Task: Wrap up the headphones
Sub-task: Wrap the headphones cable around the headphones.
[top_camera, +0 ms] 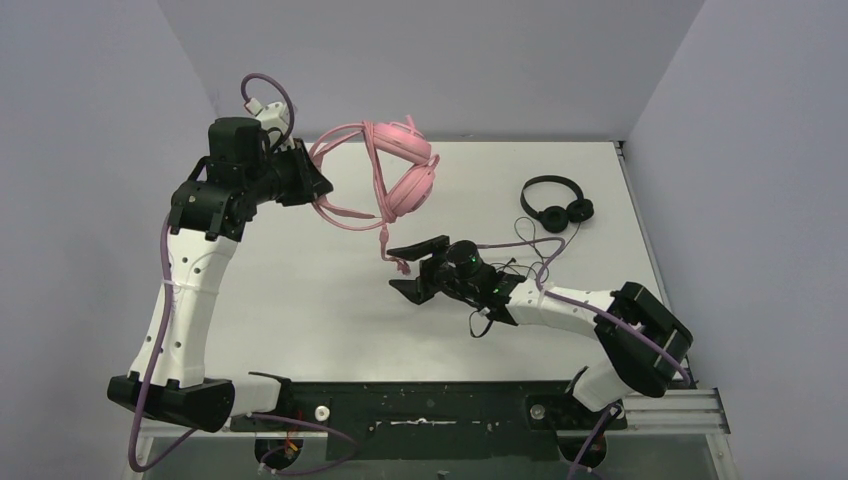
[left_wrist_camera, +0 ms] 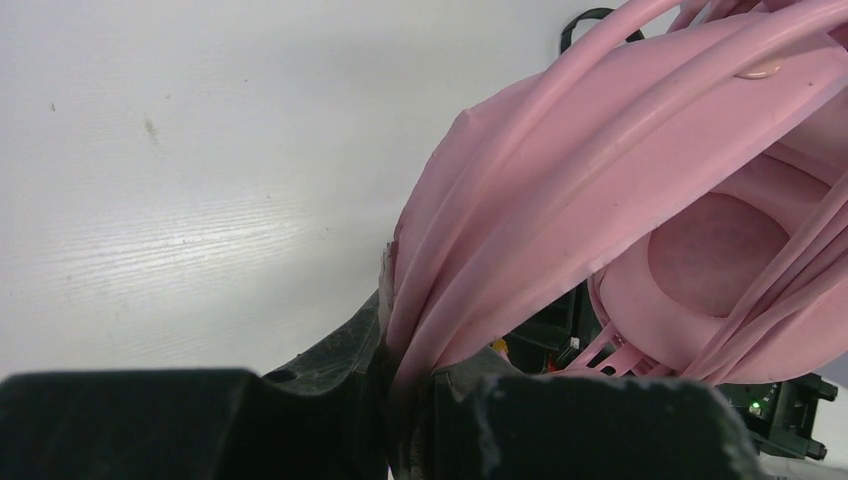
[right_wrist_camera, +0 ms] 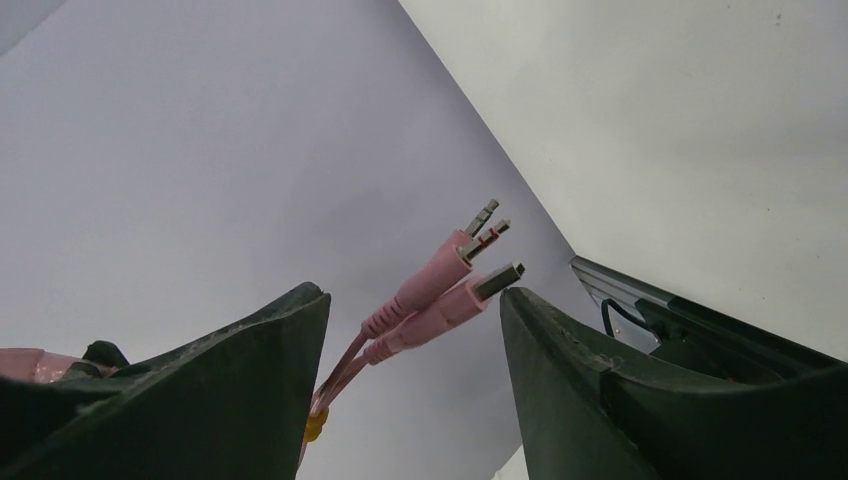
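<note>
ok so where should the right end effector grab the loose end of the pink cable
By the pink sleeves just behind the metal plugs, not the bare tips. The plugs lie bunched together, pointing out past the fingertips of the right end effector, whose fingers stand open on either side. Closing across them from where it is should catch them all at once.

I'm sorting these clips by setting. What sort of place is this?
Probably a robotics lab test cell, not a home or office: a white table boxed in by plain grey walls, a left arm and right arm mounted at its near edge, with pink headphones and black headphones as props.
</note>
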